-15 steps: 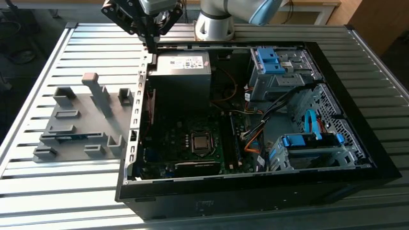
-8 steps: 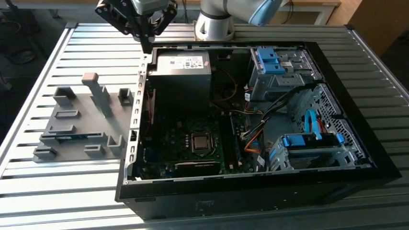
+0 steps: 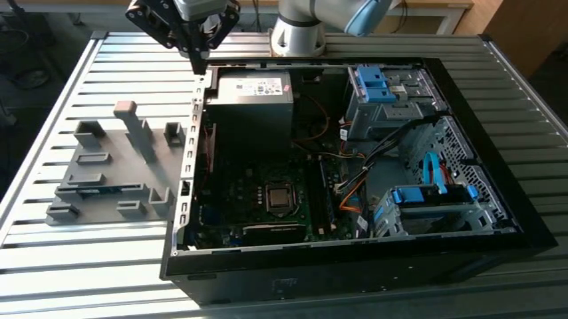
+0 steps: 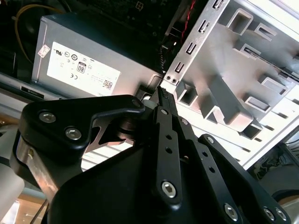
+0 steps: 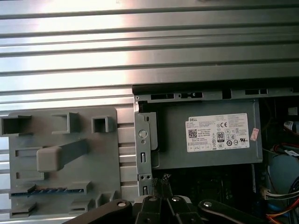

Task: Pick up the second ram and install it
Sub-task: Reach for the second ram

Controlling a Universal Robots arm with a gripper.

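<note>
End effector point(image 3: 197, 66), black and two-fingered, hangs over the rear edge of the open black metal computer case point(image 3: 355, 272), beside the corner of the grey box-shaped power supply point(image 3: 253, 100). Its fingers are pressed together with nothing between them. Second ram point(image 5: 49, 190), a thin blue-green circuit-board stick, sits on edge in a slot of the grey plastic slotted holder point(image 3: 142, 139) in the first wrist view. The holder lies on the ribbed metal table point(image 3: 116, 66) just beside the case. The ram is well apart from the end effector. A dark green motherboard point(image 3: 244, 199) lies flat inside the case.
</note>
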